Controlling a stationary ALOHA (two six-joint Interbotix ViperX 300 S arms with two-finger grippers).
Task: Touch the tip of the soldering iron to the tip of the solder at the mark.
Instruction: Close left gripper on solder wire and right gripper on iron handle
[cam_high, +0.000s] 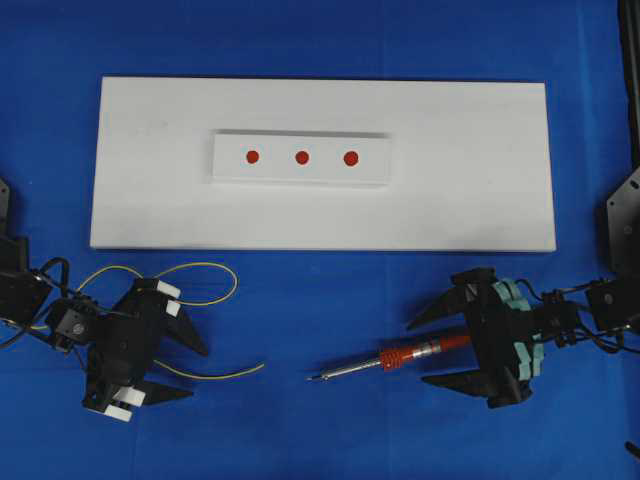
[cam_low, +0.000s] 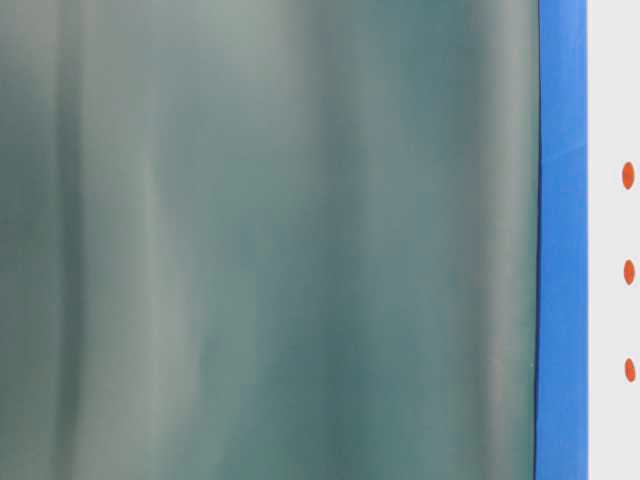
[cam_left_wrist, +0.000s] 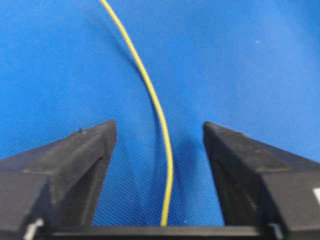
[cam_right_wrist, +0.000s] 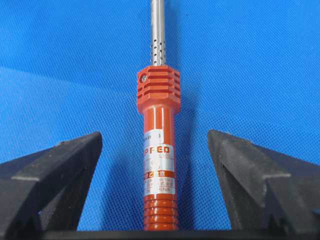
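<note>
A blue woven cloth (cam_high: 330, 40) is covered at the far side by a flat white board (cam_high: 480, 180) bearing a small white strip (cam_high: 300, 175) with three red dots. On the near cloth, the slim soldering iron (cam_high: 395, 360), silver-shafted with a ribbed orange collar, is straddled by the right gripper (cam_high: 425, 352), fingers apart. The thin yellow solder wire (cam_high: 205, 300) is straddled by the left gripper (cam_high: 190, 370), fingers apart.

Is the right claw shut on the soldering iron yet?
No. The right claw is open; both fingers stand clear of the soldering iron.
</note>
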